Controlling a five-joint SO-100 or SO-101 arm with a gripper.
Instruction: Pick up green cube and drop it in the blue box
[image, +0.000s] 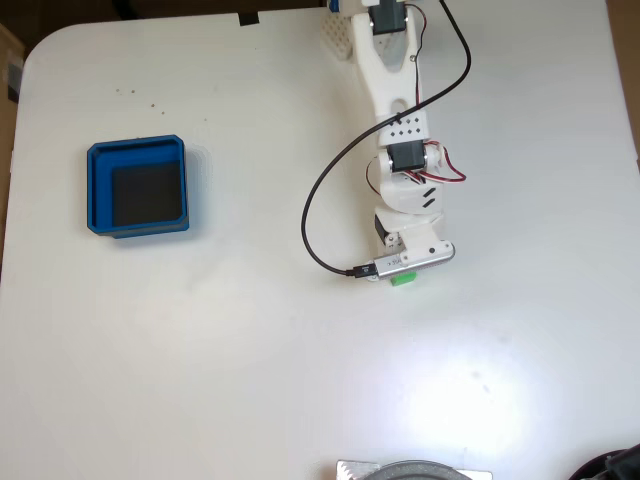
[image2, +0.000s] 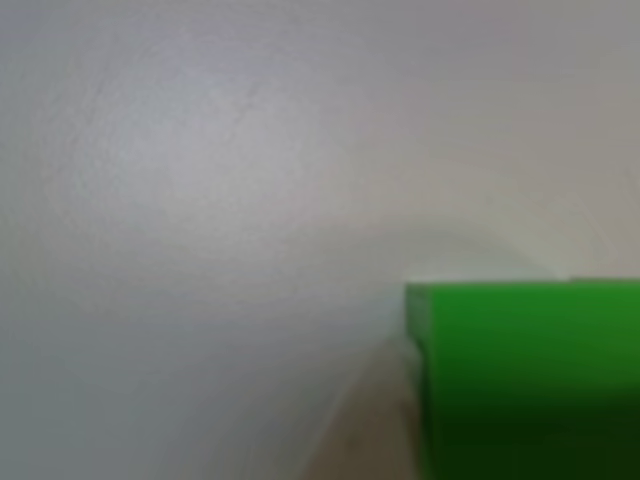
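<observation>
The white, smooth desk (image: 200, 350) with rounded corners carries a square, shallow blue box (image: 137, 229) with a dark floor at the left of the fixed view, and a tiny bright green cube (image: 402, 279) well apart, right of centre.

White rounded table (image: 200, 380), bright glare, dark surround

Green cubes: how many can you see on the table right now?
1. The green cube lies right of centre in the fixed view, partly under the arm's tip, far right of the blue box. The other view shows it close up. Another could sit hidden beneath the arm.
</observation>
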